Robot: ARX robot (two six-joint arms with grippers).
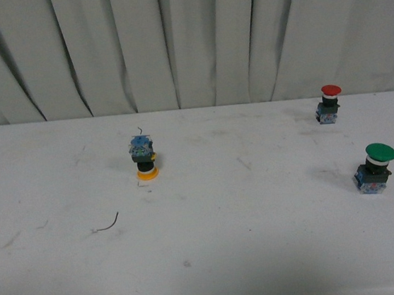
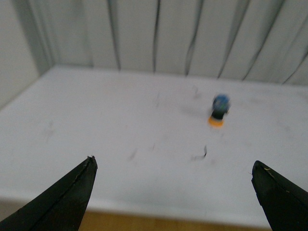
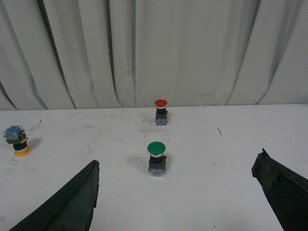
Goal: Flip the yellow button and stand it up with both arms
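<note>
The yellow button [image 1: 143,156] rests upside down on the white table, its yellow cap on the surface and its blue base on top. It also shows, blurred, in the left wrist view [image 2: 218,111] and at the edge of the right wrist view [image 3: 16,141]. My left gripper [image 2: 173,166] is open, well short of the button, over the table's near edge. My right gripper [image 3: 175,166] is open too, with nothing between its fingers. Neither arm appears in the front view.
A red-capped button [image 1: 329,102] stands upright at the back right, and a larger green-capped button [image 1: 374,167] stands upright nearer the right edge. The green one [image 3: 157,158] lies ahead of my right gripper. A thin dark wire scrap [image 1: 106,225] lies front left. Grey curtains hang behind.
</note>
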